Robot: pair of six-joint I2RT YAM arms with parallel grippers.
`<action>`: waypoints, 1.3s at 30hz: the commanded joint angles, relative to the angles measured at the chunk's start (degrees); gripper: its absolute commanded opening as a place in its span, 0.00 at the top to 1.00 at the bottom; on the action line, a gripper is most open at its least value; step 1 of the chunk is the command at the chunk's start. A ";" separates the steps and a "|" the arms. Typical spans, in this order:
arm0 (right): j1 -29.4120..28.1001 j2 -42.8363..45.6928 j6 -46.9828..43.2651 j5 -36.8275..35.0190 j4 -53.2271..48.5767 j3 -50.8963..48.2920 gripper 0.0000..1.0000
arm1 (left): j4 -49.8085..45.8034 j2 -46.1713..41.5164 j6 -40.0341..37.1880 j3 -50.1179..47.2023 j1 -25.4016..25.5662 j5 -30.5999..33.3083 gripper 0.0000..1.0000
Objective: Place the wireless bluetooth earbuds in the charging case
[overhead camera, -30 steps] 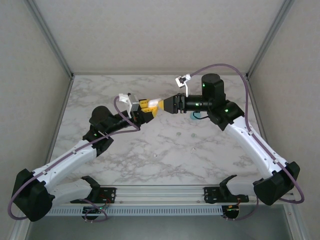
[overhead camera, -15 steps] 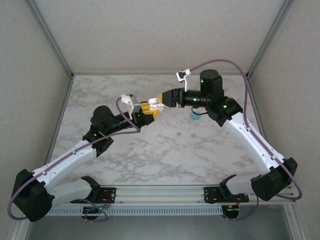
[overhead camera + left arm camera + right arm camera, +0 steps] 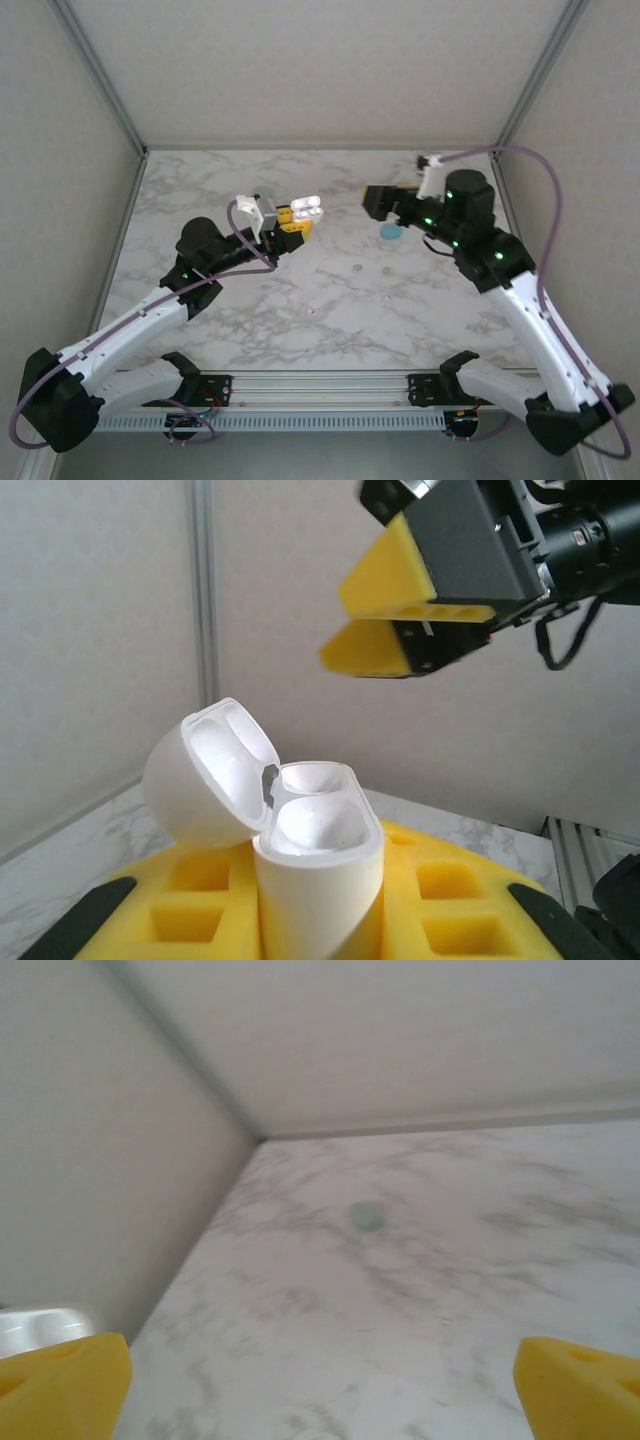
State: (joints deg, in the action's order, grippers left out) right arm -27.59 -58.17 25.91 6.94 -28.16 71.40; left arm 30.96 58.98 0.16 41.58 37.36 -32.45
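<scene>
Right gripper [image 3: 370, 200] retreated; case [image 3: 308, 208] clamped in left gripper [image 3: 293, 222].

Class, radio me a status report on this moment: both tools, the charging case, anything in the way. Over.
Left tool shut on charging case, lid open. Right tool open, empty, apart from case. Nothing between them.

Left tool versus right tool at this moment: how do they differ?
The left tool is shut on the white charging case, whose lid stands open; the right tool is open and holds nothing. The left tool sits over the left-centre of the table, while the right tool hangs to its right, apart from the case. Both are yellow-tipped.
</scene>
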 commanded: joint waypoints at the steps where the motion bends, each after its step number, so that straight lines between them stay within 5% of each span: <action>1: 6.66 -1.49 6.73 -10.23 -14.40 -5.42 0.01 | 0.58 -1.75 -1.36 -0.84 0.52 2.29 1.00; 10: 6.93 -11.76 12.41 2.09 -20.52 -19.52 0.34 | -1.85 -2.95 -2.96 -0.44 0.49 3.70 1.00; 27: -5.58 -33.15 14.92 -13.82 -25.67 -14.13 0.52 | -6.04 -5.57 -4.09 -0.19 0.52 5.72 1.00; 39: -7.12 -38.88 15.20 -13.65 -22.22 -13.49 0.59 | -7.64 -5.61 -4.47 0.08 0.52 5.37 1.00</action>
State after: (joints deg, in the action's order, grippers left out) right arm -34.24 -96.27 40.10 -5.63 -50.48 57.43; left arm 23.27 54.61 -3.31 41.19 37.41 -27.51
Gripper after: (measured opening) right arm 0.412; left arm 0.220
